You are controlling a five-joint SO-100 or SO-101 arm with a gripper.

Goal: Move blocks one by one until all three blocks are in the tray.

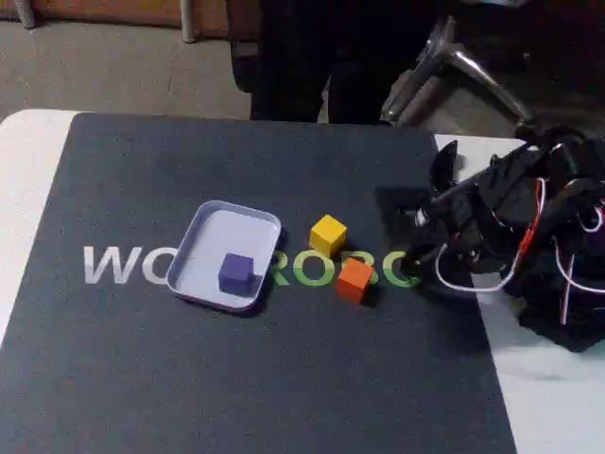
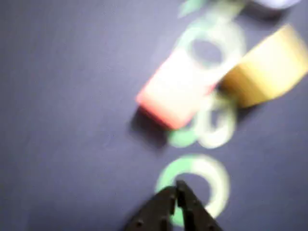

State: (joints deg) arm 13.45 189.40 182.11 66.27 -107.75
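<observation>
One down: your purple block (image 1: 235,272) sits in the tray (image 1: 210,231). Orange block (image 1: 354,278) and yellow block (image 1: 327,235) wait just beside it on the surface, and your claw (image 2: 176,191) hangs clenched, empty, near the orange.

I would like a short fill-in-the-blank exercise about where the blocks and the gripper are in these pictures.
1. The block lying inside the tray is ____.
2. In the fixed view, the yellow block and the ____ one rest on the dark mat, right of the tray.
3. In the wrist view, the gripper has its fingertips ____ and holds nothing.
4. The number of blocks outside the tray is ____.

Missing words: purple; orange; together; two
</observation>
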